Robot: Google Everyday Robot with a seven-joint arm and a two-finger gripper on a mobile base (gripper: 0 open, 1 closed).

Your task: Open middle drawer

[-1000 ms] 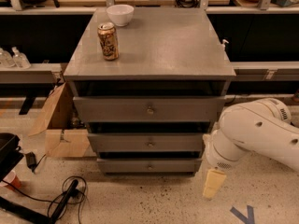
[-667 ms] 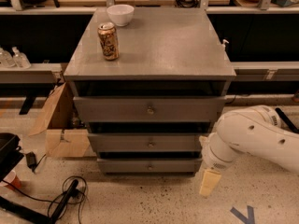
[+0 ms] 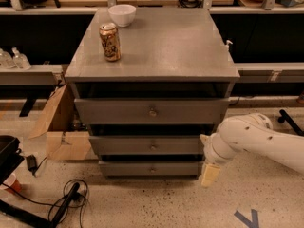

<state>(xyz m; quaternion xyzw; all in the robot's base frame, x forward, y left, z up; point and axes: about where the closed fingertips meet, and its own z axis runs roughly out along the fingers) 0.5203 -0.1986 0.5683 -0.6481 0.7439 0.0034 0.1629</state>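
Cream-coloured gripper (image 3: 210, 175) on the white robot arm (image 3: 259, 139) hangs low at the near right corner of the grey three-drawer cabinet (image 3: 180, 46); it is wide open. The middle drawer (image 3: 123, 145), a wide grey flat front with a small round metal knob (image 3: 153, 147), lies to its left and looks shut. Best practice: rise to knob height, move left, approach squarely, then pull straight toward the near side.

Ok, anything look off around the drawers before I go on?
Nothing spilled or damaged. The can and bowl stand upright on top; the middle drawer sits shut. The gripper hangs low, right of the cabinet, well off the knob.
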